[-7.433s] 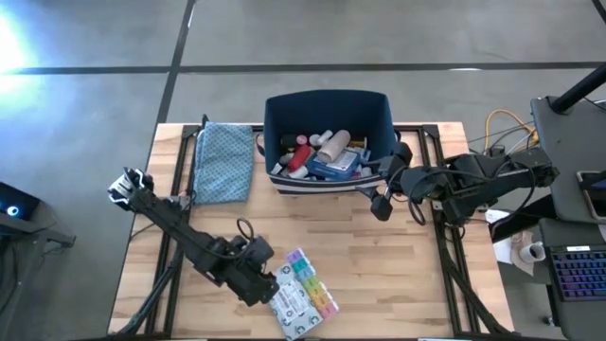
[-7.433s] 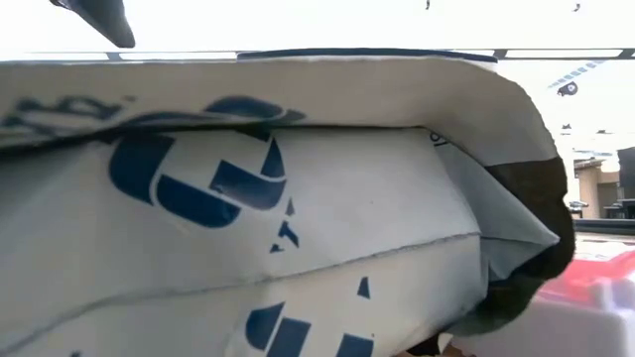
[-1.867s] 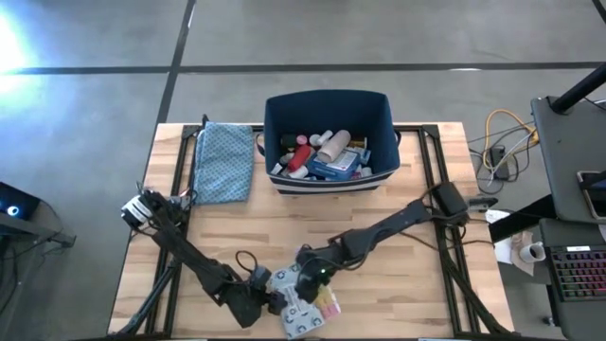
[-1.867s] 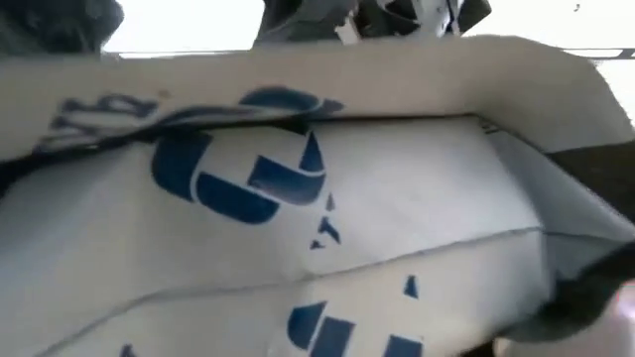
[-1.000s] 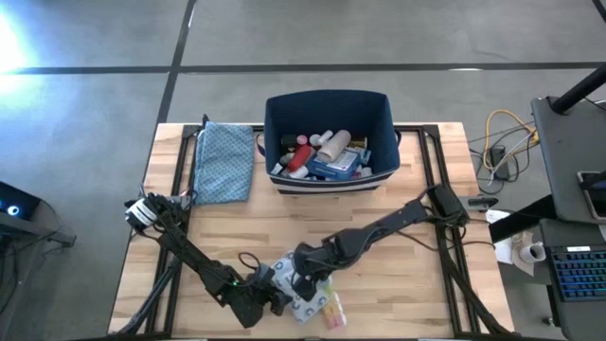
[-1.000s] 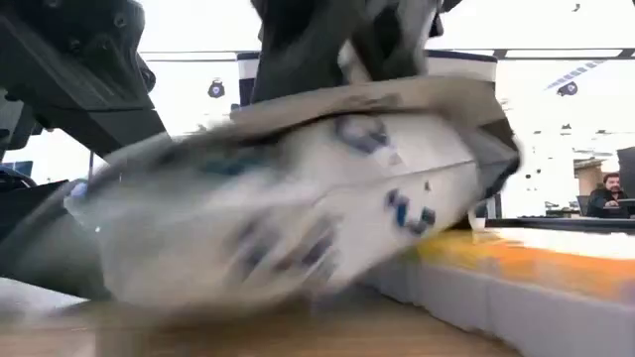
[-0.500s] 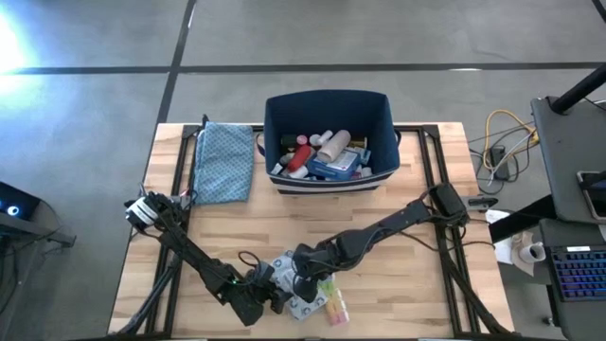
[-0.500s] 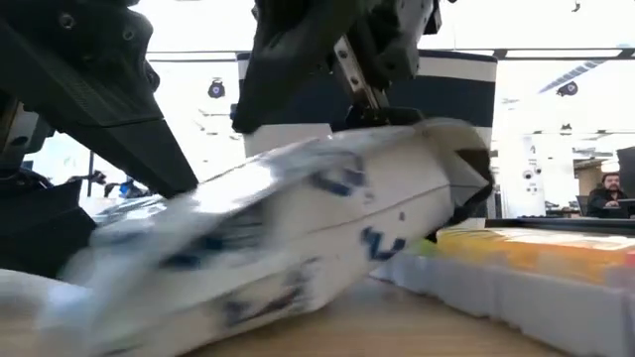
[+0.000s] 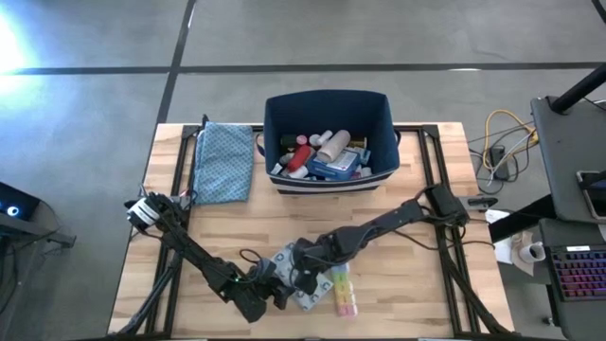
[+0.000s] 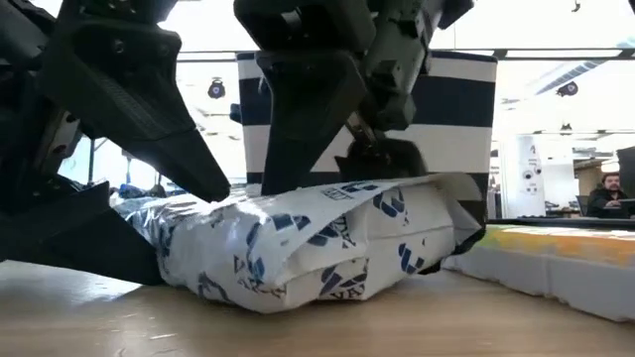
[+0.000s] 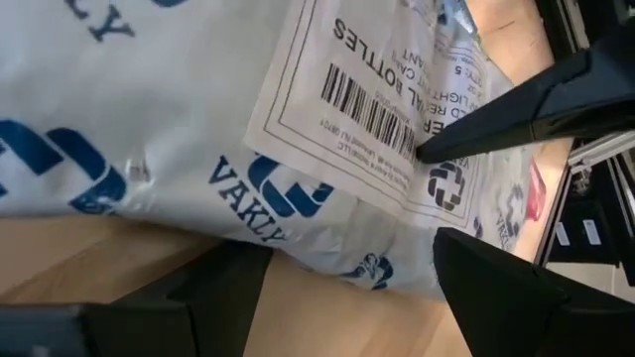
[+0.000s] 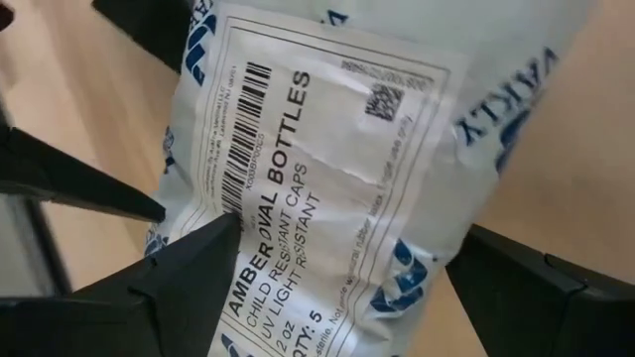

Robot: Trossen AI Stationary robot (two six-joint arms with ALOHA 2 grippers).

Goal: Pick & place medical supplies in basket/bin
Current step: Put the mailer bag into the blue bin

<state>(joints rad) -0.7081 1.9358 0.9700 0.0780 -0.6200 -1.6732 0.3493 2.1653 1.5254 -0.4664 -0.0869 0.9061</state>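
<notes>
The grey-white flat packet (image 9: 282,258) with blue print lies flat on the table near its near edge and sits in the middle of the low view (image 10: 317,238). My right gripper (image 9: 305,277) is over it, open. My left gripper (image 9: 270,296) is open at the packet's left end, its fingers (image 11: 149,307) slanting down to the table. The multicoloured pill organiser (image 9: 341,289) lies just right of the packet. The navy bin (image 9: 327,97) stands at the far side and holds bottles, tubes and a blue box. My right gripper (image 12: 345,233) straddles the packet across its width at the labelled part (image 12: 298,228), one finger on each long side. It comes from above (image 10: 382,164), slanting from the right. The packet rests flat on the table. My left gripper (image 11: 352,243): I cannot tell whether it touches the packet's edge (image 11: 298,238).
A blue patterned cloth (image 9: 224,161) lies at the far left beside the bin. Bare wood shows between the bin and the grippers and to the right of the organiser (image 10: 556,258). A person sits far off in the room (image 10: 600,193).
The packet, tilted with its right end raised by my right gripper a second ago, has come down flat on the table and has shifted toward the left and far side, uncovering the pill organiser. My right gripper came down to it from near the bin. My left gripper stayed at the packet's left end.
</notes>
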